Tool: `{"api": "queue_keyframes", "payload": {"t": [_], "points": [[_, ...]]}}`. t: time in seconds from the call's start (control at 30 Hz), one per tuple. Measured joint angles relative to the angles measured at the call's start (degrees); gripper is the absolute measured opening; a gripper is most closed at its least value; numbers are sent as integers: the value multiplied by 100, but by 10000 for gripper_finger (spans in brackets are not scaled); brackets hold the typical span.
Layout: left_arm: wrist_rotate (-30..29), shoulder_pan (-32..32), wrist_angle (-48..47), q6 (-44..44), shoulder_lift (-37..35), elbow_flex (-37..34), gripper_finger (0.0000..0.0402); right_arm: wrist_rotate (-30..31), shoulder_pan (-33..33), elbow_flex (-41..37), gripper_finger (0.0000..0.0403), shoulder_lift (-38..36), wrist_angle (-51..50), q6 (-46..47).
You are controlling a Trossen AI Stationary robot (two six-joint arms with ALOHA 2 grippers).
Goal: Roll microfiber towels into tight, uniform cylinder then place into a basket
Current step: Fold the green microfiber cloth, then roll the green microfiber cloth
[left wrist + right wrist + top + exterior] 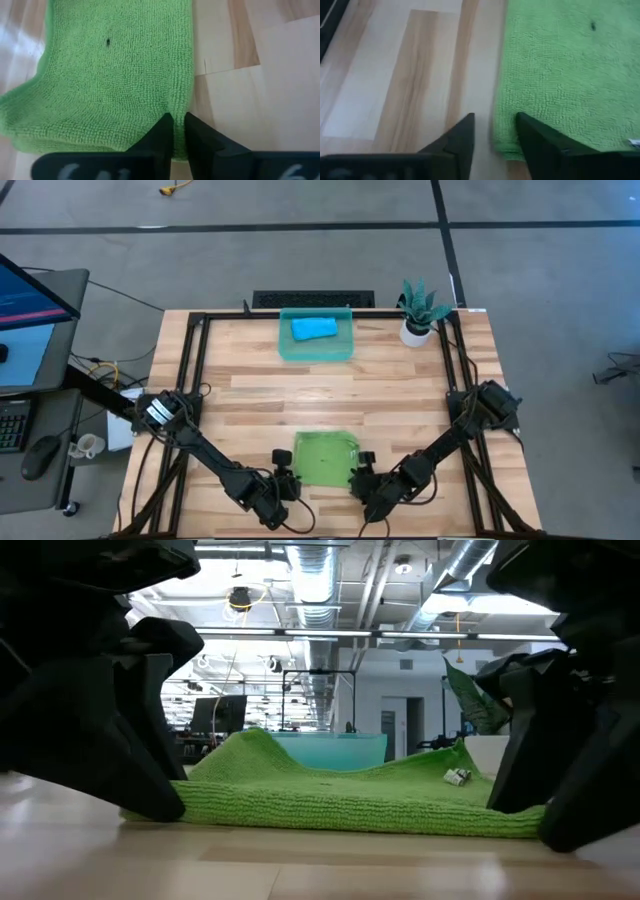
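The lime-green towel [325, 458] lies on the table near its front edge, dipped in the middle in the low view [330, 795]. My left gripper [284, 480] is at the towel's near left corner, shut on its edge. My right gripper [362, 484] is at the near right corner, open, with its fingers on either side of the towel's edge [502, 140]. The sky-blue towel [313, 329] lies rolled inside the teal basket [285, 348] at the table's far middle. My left gripper pinches the green towel's hemmed side edge [180, 112] between its two fingers, close to the near left corner. The fingers [162, 135] slant down at it and lie along the edge. The towel rests on the table there; one layer or several, I cannot tell.
A white pot with a green plant [420, 312] stands at the far right of the table, right of the basket. Bare wood lies between the basket and the green towel [320, 395]. A black frame rail [195, 370] runs along the table's sides.
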Motion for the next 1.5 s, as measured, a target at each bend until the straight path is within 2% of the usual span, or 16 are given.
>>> {"api": "queue_keyframes", "payload": {"t": [0.17,0.3,0.47,0.6,0.83,1.0,1.2,1.33,1.5], "points": [[211,11,-56,-332,3,124,6,66,-16,-7,85,-2,-39,311],[488,32,-457,-655,17,394,6,81,-14,20,15,-16,-60,325],[772,104,-1052,-1046,20,648,10,-123,9,260,19,30,-106,307],[959,127,-1225,-1089,20,786,5,-388,84,513,7,35,-86,266],[1202,90,-1821,-1337,17,1147,4,-344,189,883,6,28,-348,254],[1265,90,-2402,-2071,17,1442,2,-466,187,1190,8,26,-394,268],[1279,105,-3147,-2321,4,1815,1,-646,177,1370,4,17,-487,289],[1245,148,-3230,-2308,0,1926,1,-511,137,1374,4,17,-726,728],[1533,286,-3335,-2305,0,1923,1,-344,33,1374,2,17,-1024,1148]]}}
